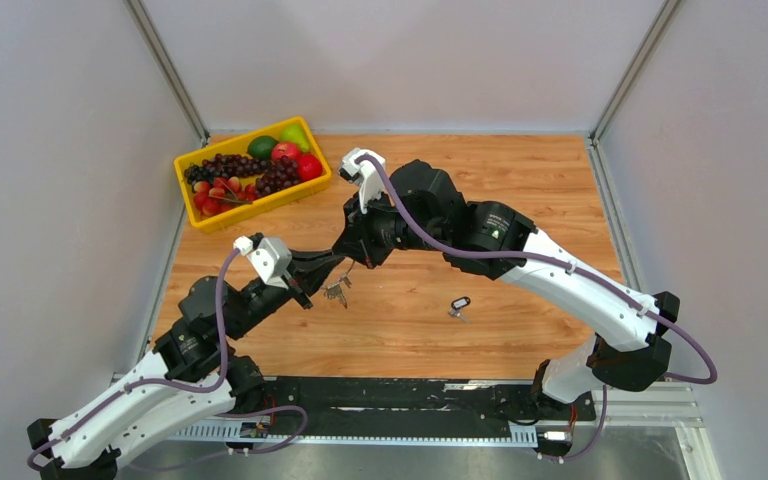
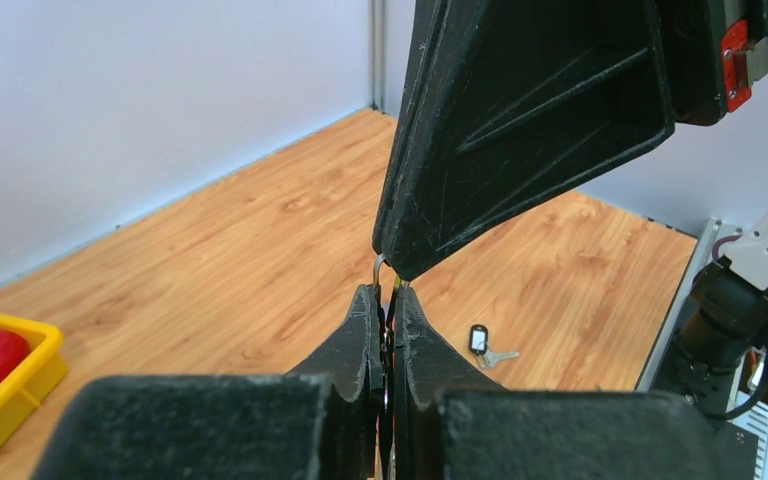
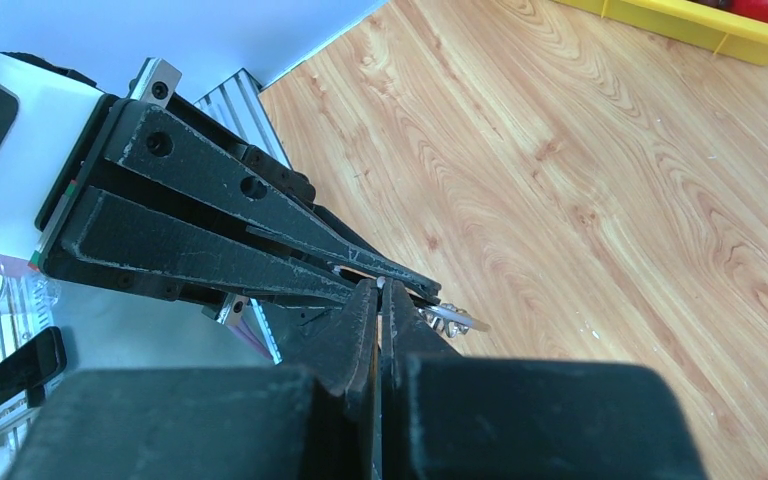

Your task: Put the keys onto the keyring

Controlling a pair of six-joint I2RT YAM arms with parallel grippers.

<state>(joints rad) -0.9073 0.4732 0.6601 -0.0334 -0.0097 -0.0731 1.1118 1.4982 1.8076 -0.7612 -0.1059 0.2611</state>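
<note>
Tips of left gripper (image 1: 337,264) and right gripper (image 1: 352,262) clench the thin silver wire keyring (image 2: 380,266) aloft — the black-headed, silver-bladed key (image 1: 460,303) lies apart on the table (image 1: 520,200). One should hold firm — the other fetch.

No lettering, brand, number or sign legible in any view. Faint mark (image 1: 496,226) on the right arm (image 1: 560,275), too small to read.
</note>
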